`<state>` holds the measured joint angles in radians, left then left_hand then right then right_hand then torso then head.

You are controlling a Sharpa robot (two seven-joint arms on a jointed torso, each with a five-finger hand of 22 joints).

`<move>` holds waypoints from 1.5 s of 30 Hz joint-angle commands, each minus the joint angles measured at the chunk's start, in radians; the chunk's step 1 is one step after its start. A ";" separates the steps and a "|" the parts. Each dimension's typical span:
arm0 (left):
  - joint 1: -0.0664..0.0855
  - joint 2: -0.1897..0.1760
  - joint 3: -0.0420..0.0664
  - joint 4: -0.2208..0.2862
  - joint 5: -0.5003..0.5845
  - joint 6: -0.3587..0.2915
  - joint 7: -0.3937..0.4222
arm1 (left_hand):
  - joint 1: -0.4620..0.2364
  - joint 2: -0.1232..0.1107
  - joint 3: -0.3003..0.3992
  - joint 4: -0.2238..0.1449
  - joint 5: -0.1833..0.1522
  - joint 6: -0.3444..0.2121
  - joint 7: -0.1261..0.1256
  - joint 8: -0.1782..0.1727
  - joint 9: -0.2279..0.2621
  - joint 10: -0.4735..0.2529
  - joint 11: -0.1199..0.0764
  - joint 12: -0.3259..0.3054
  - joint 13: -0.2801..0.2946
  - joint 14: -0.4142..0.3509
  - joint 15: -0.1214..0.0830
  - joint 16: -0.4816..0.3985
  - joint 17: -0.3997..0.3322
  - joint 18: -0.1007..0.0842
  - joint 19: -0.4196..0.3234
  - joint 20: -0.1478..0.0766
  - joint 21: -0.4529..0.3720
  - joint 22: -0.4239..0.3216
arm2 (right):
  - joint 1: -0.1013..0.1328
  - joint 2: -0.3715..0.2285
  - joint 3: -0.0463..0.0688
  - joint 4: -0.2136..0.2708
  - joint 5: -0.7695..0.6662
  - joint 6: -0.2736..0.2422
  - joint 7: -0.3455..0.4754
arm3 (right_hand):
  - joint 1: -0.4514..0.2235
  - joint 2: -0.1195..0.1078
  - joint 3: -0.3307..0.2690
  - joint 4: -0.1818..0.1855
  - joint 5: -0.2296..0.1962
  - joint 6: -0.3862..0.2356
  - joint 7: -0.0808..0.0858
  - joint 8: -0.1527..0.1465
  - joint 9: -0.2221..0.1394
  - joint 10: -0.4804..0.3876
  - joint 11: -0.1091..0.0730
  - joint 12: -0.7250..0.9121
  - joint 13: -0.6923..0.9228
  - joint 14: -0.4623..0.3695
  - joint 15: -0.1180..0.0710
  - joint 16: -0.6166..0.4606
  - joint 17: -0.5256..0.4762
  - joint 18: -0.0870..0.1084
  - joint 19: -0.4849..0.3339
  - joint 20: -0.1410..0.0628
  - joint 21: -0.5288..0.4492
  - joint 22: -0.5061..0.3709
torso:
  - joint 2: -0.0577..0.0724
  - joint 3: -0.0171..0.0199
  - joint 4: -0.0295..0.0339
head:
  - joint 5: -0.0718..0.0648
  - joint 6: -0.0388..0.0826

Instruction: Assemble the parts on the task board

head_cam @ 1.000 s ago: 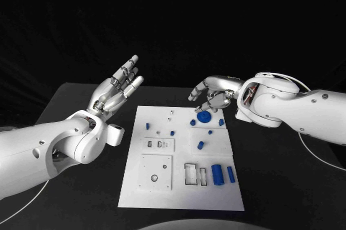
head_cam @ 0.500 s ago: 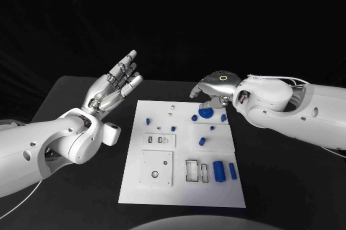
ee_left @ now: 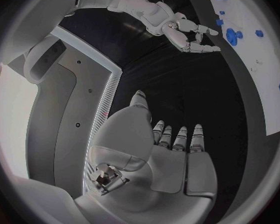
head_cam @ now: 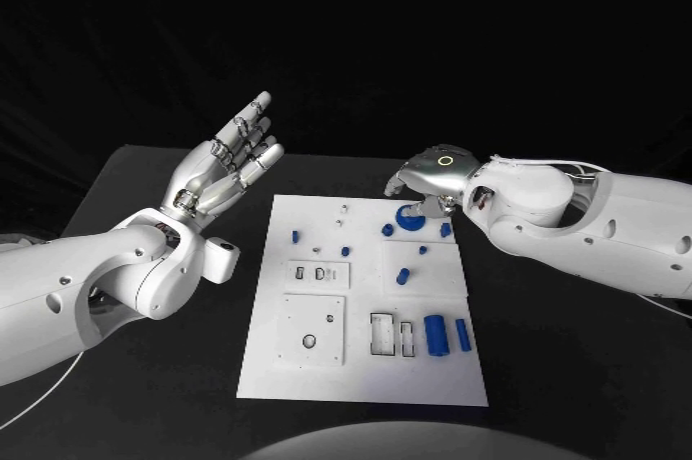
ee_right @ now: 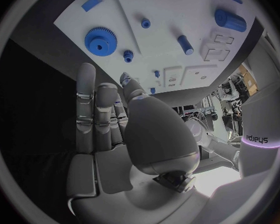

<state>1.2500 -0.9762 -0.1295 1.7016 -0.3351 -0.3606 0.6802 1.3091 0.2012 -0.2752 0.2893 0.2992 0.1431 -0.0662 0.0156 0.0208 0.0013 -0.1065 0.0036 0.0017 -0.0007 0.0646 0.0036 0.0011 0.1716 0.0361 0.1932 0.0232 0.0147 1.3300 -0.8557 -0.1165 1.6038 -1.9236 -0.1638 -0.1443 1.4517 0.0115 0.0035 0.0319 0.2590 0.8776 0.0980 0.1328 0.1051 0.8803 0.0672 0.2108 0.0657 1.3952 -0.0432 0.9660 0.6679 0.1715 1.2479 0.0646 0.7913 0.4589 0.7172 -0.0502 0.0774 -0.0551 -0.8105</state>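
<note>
The left hand (head_cam: 231, 165) is raised above the bench (head_cam: 159, 180) beside the task board (head_cam: 361, 380), fingers straight and spread wide, holding nothing. On the near end of the board lie two blue cylinders (head_cam: 436, 337), side by side next to rectangular slots. Further along, a short blue peg (head_cam: 404, 276) lies near the middle. At the far end sits the blue gear (head_cam: 410, 217), and the right hand (head_cam: 427, 175) hovers just over it, fingers partly curled, with a small gap to the thumb, gripping nothing
</note>
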 commanded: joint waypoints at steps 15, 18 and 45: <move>0.000 0.010 0.000 -0.011 -0.011 0.025 0.041 | 0.023 0.004 0.004 0.002 0.018 0.004 0.010 0.006 0.001 -0.001 0.020 -0.004 -0.002 0.001 -0.024 -0.004 -0.001 0.008 -0.009 -0.003 -0.002 -0.003 | -0.052 0.059 0.000 -0.082 0.016 -0.037 0.054 | -0.014 -0.028 0.029 0.011 -0.034 -0.039 -0.012 -0.045 -0.024 0.000 0.016 -0.050 -0.002 0.007 0.011 0.021 0.025 0.010 -0.026 0.007 0.029 0.039 | -0.007 -0.0052 0.0042 | 0.001 -0.020; 0.000 0.012 -0.001 -0.014 -0.009 0.027 0.041 | 0.025 0.004 0.004 0.002 0.021 0.004 0.011 0.006 0.001 -0.001 0.022 -0.004 -0.002 0.001 -0.025 -0.004 -0.001 0.008 -0.010 -0.003 -0.003 -0.003 | -0.056 0.062 0.000 -0.087 0.017 -0.033 0.057 | -0.014 -0.028 0.030 0.011 -0.034 -0.038 -0.014 -0.046 -0.024 -0.001 0.016 -0.052 -0.002 0.007 0.011 0.021 0.026 0.010 -0.027 0.008 0.030 0.041 | -0.009 -0.0056 0.0051 | 0.000 -0.024; -0.002 0.029 -0.006 -0.035 0.008 0.046 0.032 | 0.055 0.010 0.009 0.001 0.069 0.001 0.019 0.006 0.001 -0.001 0.049 -0.004 -0.002 0.001 -0.014 -0.004 -0.001 0.007 -0.010 0.017 -0.003 -0.003 | -0.092 0.109 0.000 -0.157 0.023 -0.033 0.052 | -0.010 -0.029 0.080 0.013 0.009 0.069 -0.024 -0.015 -0.006 0.043 0.015 -0.072 0.001 0.006 0.011 0.032 0.047 0.011 -0.048 0.010 0.052 0.083 | -0.018 -0.0095 0.0058 | -0.002 -0.040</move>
<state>1.2475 -0.9497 -0.1355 1.6660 -0.3312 -0.3377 0.6811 1.3543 0.2125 -0.2702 0.2899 0.3656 0.1445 -0.0534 0.0156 0.0206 0.0016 -0.0638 0.0037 0.0015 -0.0008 0.0462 0.0036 0.0014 0.1716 0.0274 0.2020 0.0232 0.0123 1.2399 -0.7504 -0.1166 1.4532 -1.8963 -0.1864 -0.0888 1.4371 -0.0108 0.0791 0.0446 0.2635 0.9429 0.0744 0.1158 0.0983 0.9179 0.0832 0.1418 0.0658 1.4021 -0.0361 0.9947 0.7142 0.1709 1.2089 0.0751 0.8383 0.5411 0.7005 -0.0595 0.0832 -0.0567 -0.8497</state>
